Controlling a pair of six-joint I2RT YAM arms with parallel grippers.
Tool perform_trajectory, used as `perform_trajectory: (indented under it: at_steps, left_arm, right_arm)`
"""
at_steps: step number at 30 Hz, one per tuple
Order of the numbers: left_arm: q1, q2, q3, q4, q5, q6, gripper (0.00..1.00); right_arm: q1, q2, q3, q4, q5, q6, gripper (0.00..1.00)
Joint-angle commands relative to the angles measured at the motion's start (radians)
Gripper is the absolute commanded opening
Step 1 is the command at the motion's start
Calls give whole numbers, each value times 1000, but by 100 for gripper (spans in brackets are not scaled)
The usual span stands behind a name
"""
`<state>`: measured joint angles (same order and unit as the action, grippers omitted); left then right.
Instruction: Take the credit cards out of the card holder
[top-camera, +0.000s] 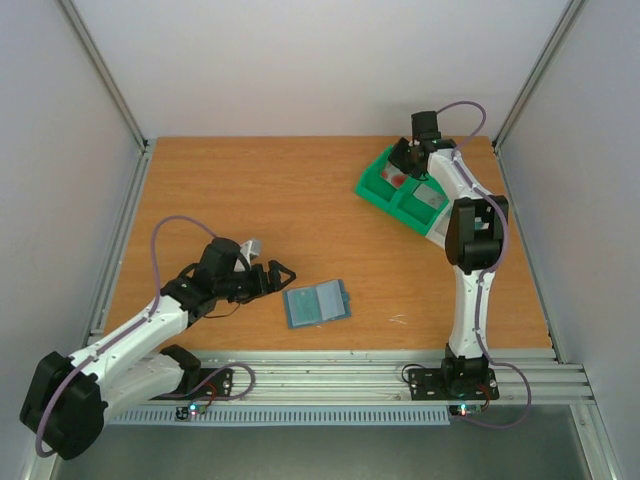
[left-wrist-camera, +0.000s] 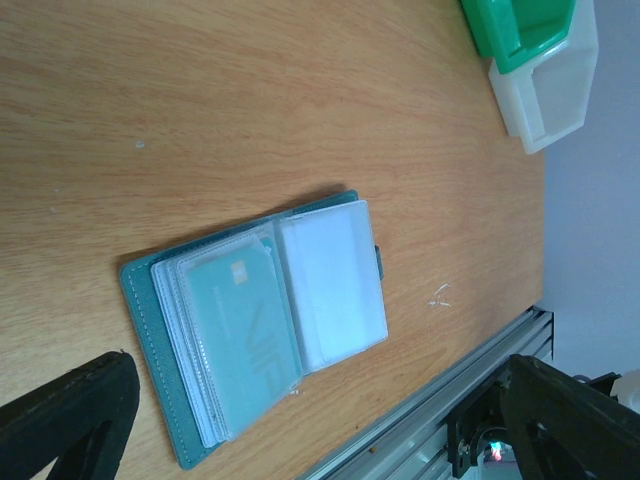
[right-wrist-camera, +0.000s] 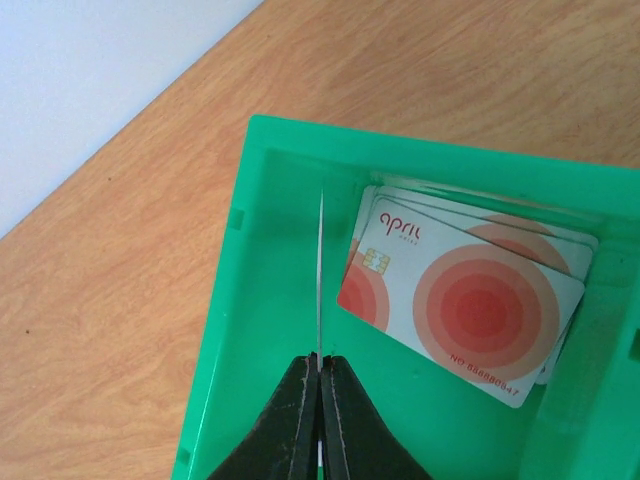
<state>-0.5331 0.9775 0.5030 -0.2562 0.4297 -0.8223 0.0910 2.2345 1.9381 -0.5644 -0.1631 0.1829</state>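
- Slate-teal card holder (left-wrist-camera: 255, 325), pale stitching, clear sleeves, teal card (left-wrist-camera: 245, 310) inside, ahead of black left gripper (left-wrist-camera: 315, 405).
- White credit cards (right-wrist-camera: 470, 305) ringed pink-red, right of black right gripper (right-wrist-camera: 320, 362); white-edged card (right-wrist-camera: 321, 270) between its tips.
- Green bin (right-wrist-camera: 225, 330); orange-brown woodgrain table (right-wrist-camera: 120, 300).

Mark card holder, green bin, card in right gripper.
card holder (top-camera: 316, 303), top external view, middle of open sleeves
green bin (right-wrist-camera: 225, 330), right wrist view, left wall
pinched card (right-wrist-camera: 321, 270), right wrist view, its thin edge
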Motion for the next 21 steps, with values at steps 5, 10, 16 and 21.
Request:
perform_trajectory:
  at_steps: [5,10,16,21]
  left_arm:
    - [-1,-18,21,0,-18,8,99]
    - [-1,-13,16,6,-18,8,99]
    - [-1,-20,11,7,-30,8,99]
    - [-1,-11,12,7,-28,9,99]
  right_arm:
    - [-16,50,96,-65,-10,-27,3]
    - [-19,77,134,-89,-24,-27,3]
    - [-19,115,188,-128,-14,-43,3]
    - [-28,142,207,-136,-39,-33,4]
